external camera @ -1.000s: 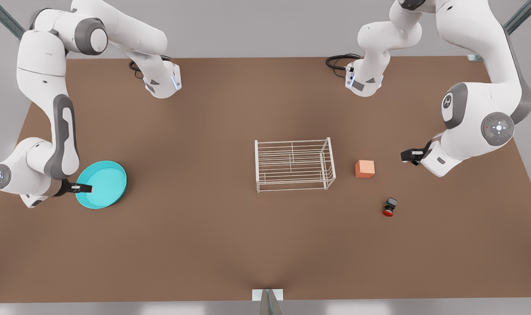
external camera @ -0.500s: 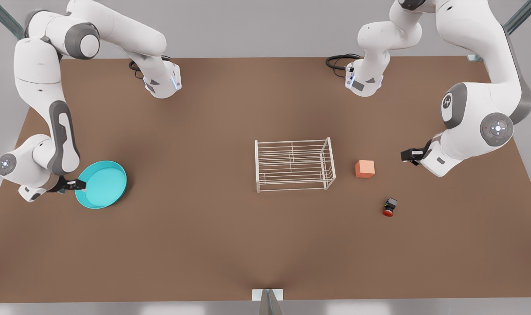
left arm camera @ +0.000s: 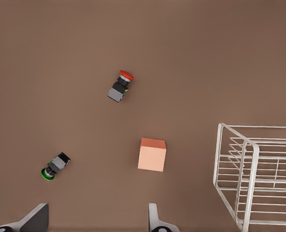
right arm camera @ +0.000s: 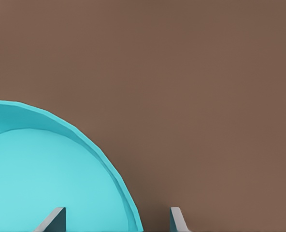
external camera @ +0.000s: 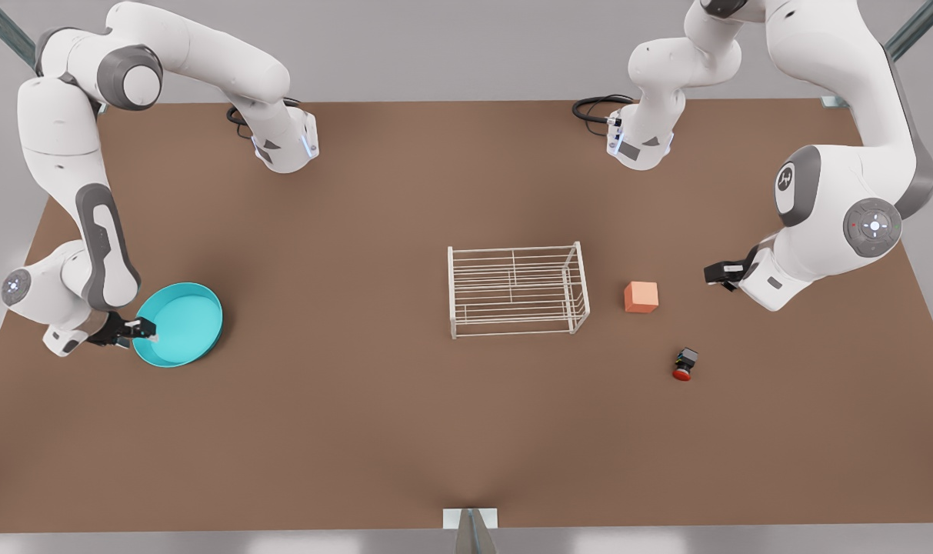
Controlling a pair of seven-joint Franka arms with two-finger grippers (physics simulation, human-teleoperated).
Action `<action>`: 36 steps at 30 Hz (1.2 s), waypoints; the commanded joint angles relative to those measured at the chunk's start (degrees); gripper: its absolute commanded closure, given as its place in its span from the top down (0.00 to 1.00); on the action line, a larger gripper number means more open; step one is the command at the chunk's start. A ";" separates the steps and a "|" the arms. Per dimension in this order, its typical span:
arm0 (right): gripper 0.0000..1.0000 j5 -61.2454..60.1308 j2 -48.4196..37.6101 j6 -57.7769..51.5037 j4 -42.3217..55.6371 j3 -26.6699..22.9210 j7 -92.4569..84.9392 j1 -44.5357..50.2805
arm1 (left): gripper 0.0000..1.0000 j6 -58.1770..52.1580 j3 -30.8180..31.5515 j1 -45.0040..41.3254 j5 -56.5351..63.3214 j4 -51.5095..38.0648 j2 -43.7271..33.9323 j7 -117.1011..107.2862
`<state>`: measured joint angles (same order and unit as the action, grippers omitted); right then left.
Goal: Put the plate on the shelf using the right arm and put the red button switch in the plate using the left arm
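My two arms: white glossy shells, rounded segments, grey joint covers, round end caps with small lit dots; my left arm [external camera: 835, 200] bears a small logo. Black cable coils at both bases. My grippers black, fingertips pale grey
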<state>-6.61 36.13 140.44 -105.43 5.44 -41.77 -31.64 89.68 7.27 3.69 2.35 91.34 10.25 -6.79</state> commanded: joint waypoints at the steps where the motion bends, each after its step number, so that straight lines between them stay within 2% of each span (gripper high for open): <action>1: 0.84 -2.35 0.09 -1.31 -0.21 0.10 -7.09 -0.61 | 1.00 -0.03 0.02 0.00 0.03 -0.03 -0.06 -0.33; 6: 0.77 -2.35 0.35 -2.54 -0.48 0.71 -7.01 -2.72 | 1.00 -0.03 0.02 0.00 0.03 -0.03 -0.06 -0.33; 12: 0.57 -2.62 0.17 -5.35 -0.39 0.71 -7.01 -2.72 | 1.00 -0.03 0.02 0.00 0.03 -0.03 -0.06 -0.33; 21: 0.40 -2.62 -0.09 -7.55 -0.13 0.80 -7.53 -2.72 | 1.00 -0.03 0.02 0.00 0.11 -0.03 -0.06 -0.33; 24: 0.30 -2.62 -0.44 -7.99 -0.13 0.80 -9.03 -2.72 | 1.00 -0.03 0.02 0.00 0.11 0.06 -0.06 -0.33; 29: 0.25 -2.70 -1.32 -10.45 0.14 1.42 -9.03 -2.64 | 1.00 -0.03 0.02 0.00 0.11 0.24 -0.06 -0.33; 36: 0.25 -5.87 -5.62 -16.16 0.84 4.67 -8.94 -2.64 | 1.00 -0.03 0.02 0.00 0.03 0.24 -0.06 -0.33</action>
<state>-11.58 31.25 127.83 -104.80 9.61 -49.14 -34.29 89.68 7.27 3.69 2.35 91.61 10.25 -7.06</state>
